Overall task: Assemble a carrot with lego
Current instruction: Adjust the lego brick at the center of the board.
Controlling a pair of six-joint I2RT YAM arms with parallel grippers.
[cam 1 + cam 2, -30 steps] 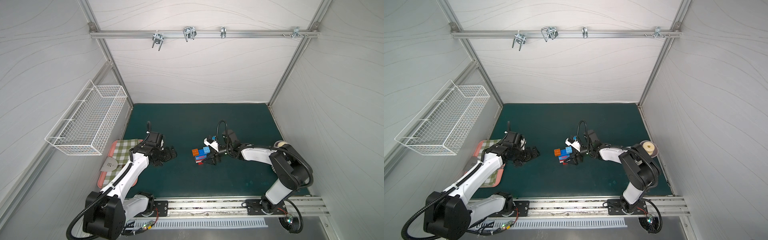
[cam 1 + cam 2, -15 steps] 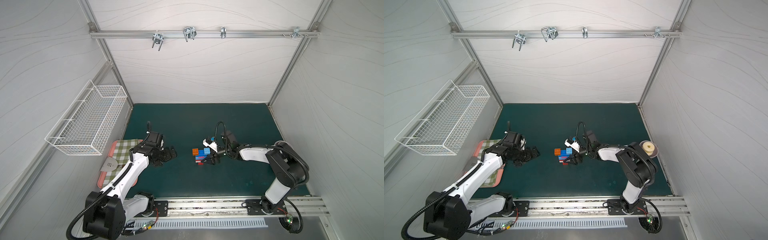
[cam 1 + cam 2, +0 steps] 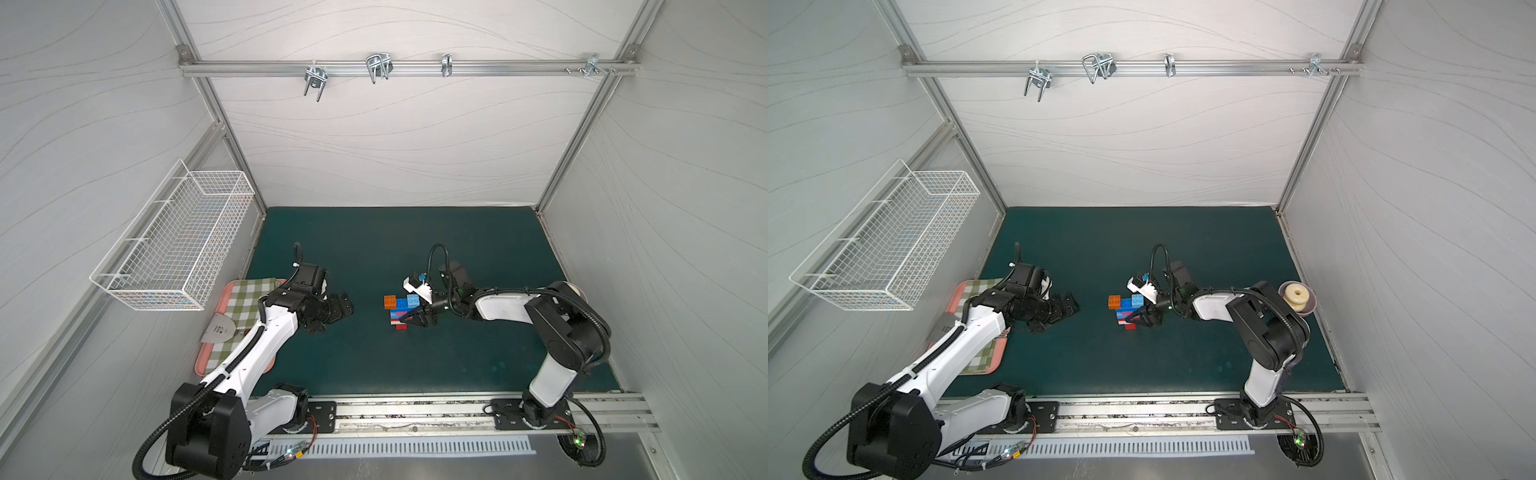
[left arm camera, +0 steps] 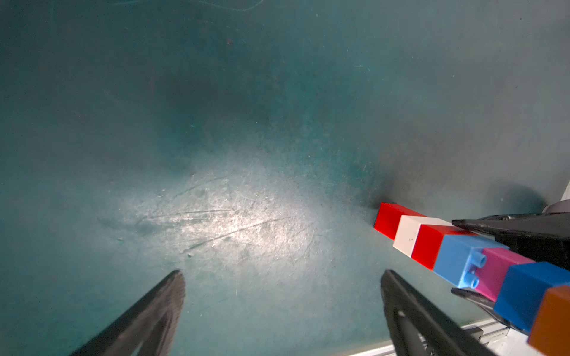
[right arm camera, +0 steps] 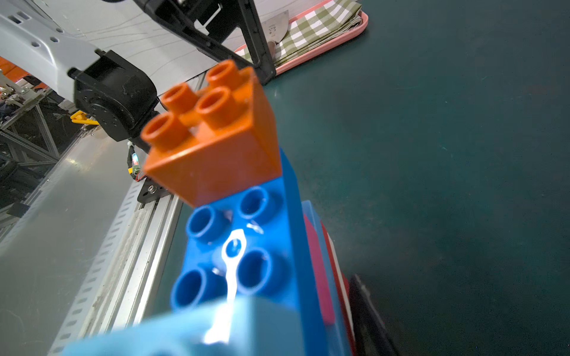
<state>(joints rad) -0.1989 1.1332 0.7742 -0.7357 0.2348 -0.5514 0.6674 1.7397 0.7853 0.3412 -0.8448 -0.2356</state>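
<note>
Lego carrot (image 3: 400, 312) is upright near mid-table in both top views. Its red tip points down and its orange brick (image 3: 390, 301) is at the wide end; the layers between are too small to sort there. The right gripper (image 3: 406, 322) sits at the narrow half with a jaw on either side, and its black fingers cover part of the bricks. The left gripper (image 3: 344, 309) hovers well apart over bare mat. In a top view a bowl (image 3: 1311, 308) holding a pale ring (image 3: 1296, 295) shows beside the right arm's elbow. The left wrist view shows the left gripper (image 4: 282, 272) with jaws spread wide and nothing between them. At that picture's edge the Lego carrot (image 4: 462, 262) runs red, white, red, light blue, pink, blue, and its orange brick is cut off by the frame. One right finger (image 4: 509, 228) lies along its far side and another peeks from under the pink layer; whether they press on the plastic I cannot tell. The right wrist view is blurred up close: it shows the orange brick (image 5: 216, 132) on a studded blue one (image 5: 240, 246) and a light-blue smear in front, with the pink and red layers only slim edges and the tip hidden. Only one black finger (image 5: 367, 308) appears there.
</note>
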